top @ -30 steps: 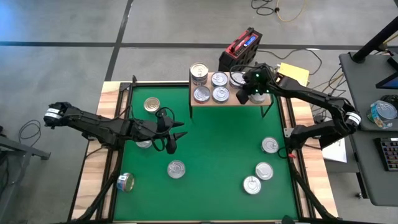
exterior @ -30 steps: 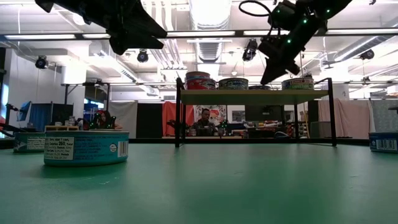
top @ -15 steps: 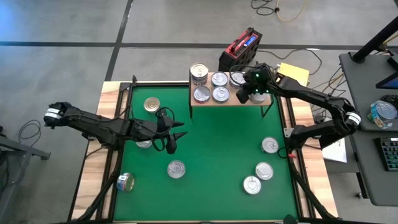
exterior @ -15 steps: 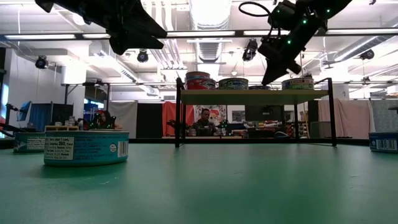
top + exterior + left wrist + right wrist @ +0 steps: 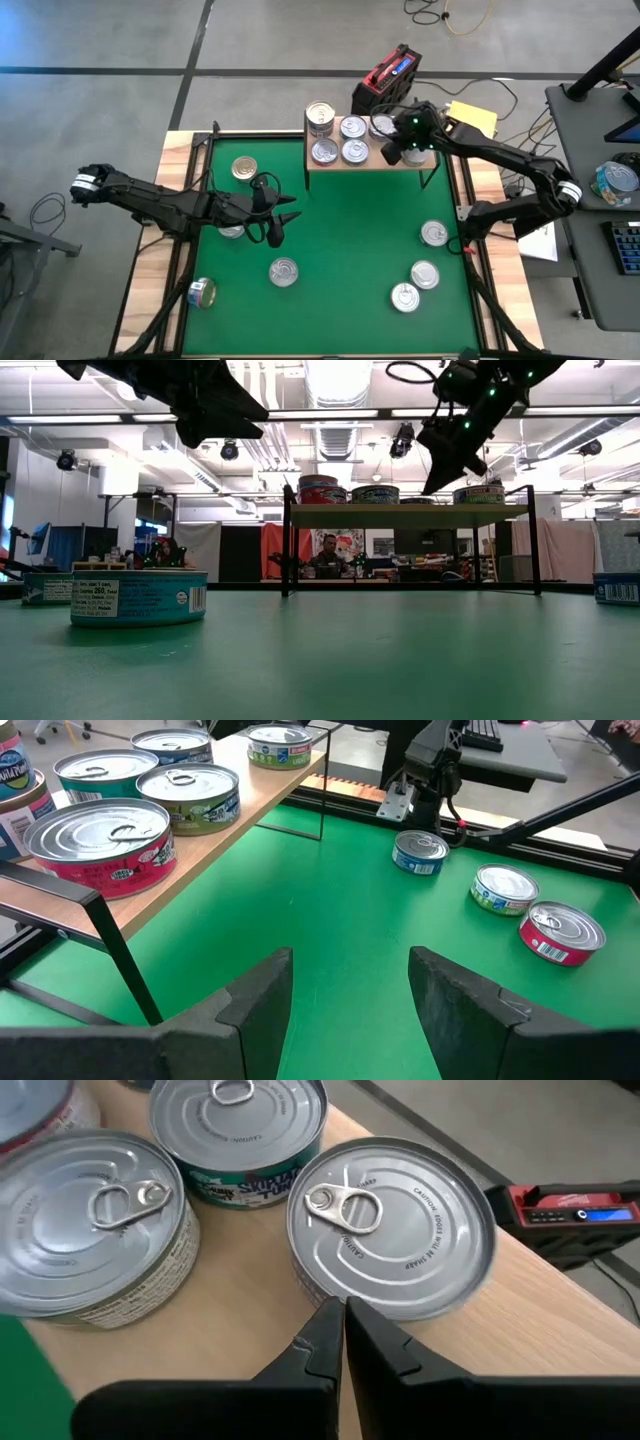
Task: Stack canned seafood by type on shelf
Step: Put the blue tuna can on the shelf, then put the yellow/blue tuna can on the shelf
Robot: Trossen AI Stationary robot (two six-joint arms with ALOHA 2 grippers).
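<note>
On the green mat (image 5: 340, 240), the shelf (image 5: 365, 163) at its far edge holds about six cans while seven lie loose below it, so roughly half remains; right gripper (image 5: 390, 157) closed empty over the shelf, left gripper (image 5: 277, 232) parted, empty, mid-mat.

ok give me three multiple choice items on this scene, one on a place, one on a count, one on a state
1. Where is the right gripper?
A. over the shelf's right end
B. over the mat's near left corner
C. off the table

2. How many cans lie on the green mat's right half?
A. none
B. three
C. six

3. How do the left gripper's fingers stand?
A. shut on a can
B. shut on nothing
C. open, holding nothing

Key: 1 A, the high view shows it above the board's right end. 2 B, three silver tops sit there. 3 C, the left wrist view shows bare mat between the fingers.
</note>
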